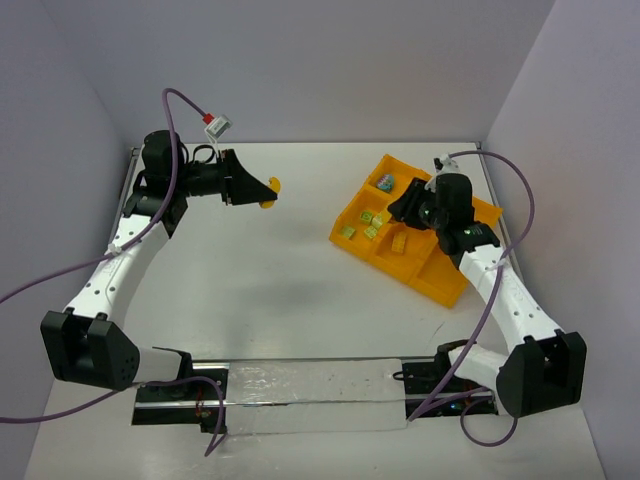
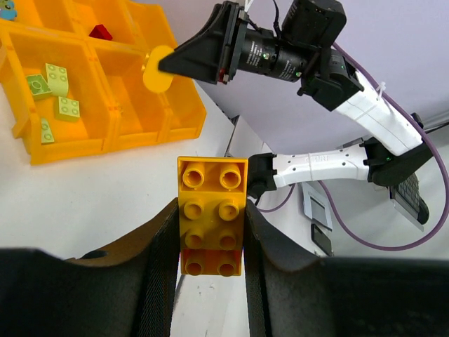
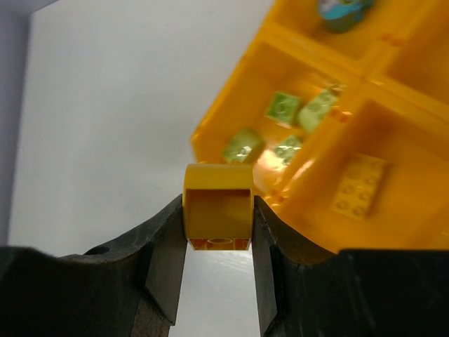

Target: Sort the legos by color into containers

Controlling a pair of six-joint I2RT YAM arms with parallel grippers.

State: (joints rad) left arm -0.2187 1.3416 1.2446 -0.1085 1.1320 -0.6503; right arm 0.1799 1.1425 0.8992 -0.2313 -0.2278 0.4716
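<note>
1. The legos are split between the grippers and the tray (image 2: pixel 105 149). The left gripper (image 2: pixel 210 235) holds an eight-stud yellow brick (image 2: pixel 212 200). The right gripper (image 3: pixel 217 221) holds a second yellow brick (image 3: pixel 217 200).
2. The left fingers (image 2: pixel 163 260) pinch the long flat sides of the eight-stud yellow brick, and its top pair of studs juts past the tips. In the top view this gripper hangs above the table (image 1: pixel 250 290), well apart from the tray.
3. The right fingers (image 3: pixel 165 260) clamp the second yellow brick by two opposite walls, with its hollow side turned to the camera. It hovers over the tray, near the compartment of light green bricks (image 3: pixel 280 109).
4. A loose yellow brick (image 3: pixel 360 186) lies in the adjoining compartment, which I judge to be the target for both held bricks. A teal piece (image 3: pixel 340 10) and a red brick (image 2: pixel 100 31) sit in farther compartments.
5. These bricks look light, rigid and glossy, so they probably need little squeeze and are unlikely to break, but they could slip on smooth walls.
6. The best hold is likely across two flat side walls, centred between the pads. Gripping over the studs could make a brick tilt or twist out.
7. A dropped brick may bounce off the hard tray floor, so a low release seems wise.
</note>
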